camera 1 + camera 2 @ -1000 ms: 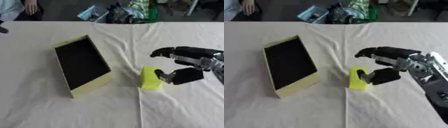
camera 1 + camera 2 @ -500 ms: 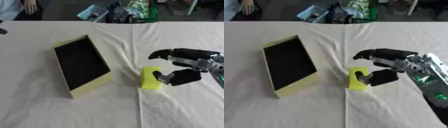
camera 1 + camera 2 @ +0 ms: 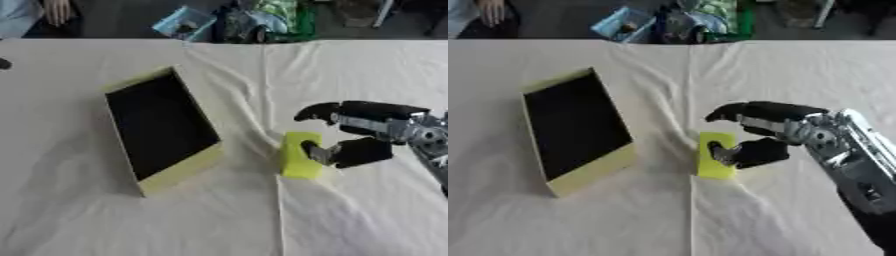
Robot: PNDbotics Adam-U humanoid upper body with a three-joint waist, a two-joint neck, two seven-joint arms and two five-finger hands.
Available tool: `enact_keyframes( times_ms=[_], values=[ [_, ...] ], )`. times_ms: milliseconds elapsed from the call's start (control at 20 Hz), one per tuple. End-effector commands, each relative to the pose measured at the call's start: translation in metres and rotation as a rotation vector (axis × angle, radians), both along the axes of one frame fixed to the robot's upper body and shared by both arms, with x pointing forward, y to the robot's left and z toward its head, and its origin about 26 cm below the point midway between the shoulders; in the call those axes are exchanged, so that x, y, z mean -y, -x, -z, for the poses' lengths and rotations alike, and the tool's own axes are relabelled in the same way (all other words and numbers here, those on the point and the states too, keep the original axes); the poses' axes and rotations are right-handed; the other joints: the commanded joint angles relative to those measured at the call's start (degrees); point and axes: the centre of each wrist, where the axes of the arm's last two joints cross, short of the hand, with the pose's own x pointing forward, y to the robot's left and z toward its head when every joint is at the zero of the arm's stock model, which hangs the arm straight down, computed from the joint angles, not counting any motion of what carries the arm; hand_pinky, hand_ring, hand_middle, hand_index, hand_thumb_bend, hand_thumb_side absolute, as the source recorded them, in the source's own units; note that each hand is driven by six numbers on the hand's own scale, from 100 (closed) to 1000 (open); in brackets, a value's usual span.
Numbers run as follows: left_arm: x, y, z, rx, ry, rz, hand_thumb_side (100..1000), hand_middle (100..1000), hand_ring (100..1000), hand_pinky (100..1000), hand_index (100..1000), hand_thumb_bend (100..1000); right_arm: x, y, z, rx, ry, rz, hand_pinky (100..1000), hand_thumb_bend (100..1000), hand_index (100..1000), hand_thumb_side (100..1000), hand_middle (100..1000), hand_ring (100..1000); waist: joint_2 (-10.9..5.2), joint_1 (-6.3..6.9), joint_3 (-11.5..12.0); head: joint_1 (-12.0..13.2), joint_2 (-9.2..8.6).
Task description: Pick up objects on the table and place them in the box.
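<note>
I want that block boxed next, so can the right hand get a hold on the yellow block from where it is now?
Probably yes. The right hand is already at the yellow block, thumb over it and fingers arched above it, with only bare tablecloth around. The box stands apart to the left.

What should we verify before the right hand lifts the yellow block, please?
1. Thumb on the yellow block: not ok, it hovers over the block's top face.
2. Right hand closed round the block: not ok, its fingers arch above the far edge without pinching it.
3. Block free of neighbours: ok, it lies alone on the white cloth, apart from the box.
4. Yellow box ready: ok, it lies open to the block's left, its dark inside showing nothing.
5. Path to the box: ok, only bare cloth lies between.
6. Left hand: cannot tell, it shows in neither view.
</note>
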Motion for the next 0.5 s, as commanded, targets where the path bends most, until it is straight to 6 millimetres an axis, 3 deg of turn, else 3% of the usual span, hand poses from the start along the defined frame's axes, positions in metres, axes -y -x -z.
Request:
enact_keyframes(
  times_ms=[50,500],
  values=[
    [0.0011,0.0016,-0.0092,0.028,-0.015,0.009,628,678,688,503,667,100,0.0014,-0.002,-0.0049,0.005,0.006,0.003,895,100,1000,829,1000,1000,-0.02,-0.21,0.0,-0.19,-0.58],
    [0.0012,0.0016,-0.0091,0.026,-0.015,0.01,627,679,687,504,667,100,0.0015,-0.0047,0.0022,-0.028,0.003,-0.011,887,100,1000,861,1000,1000,0.38,-0.2,0.2,-0.17,-0.7]
  ],
)
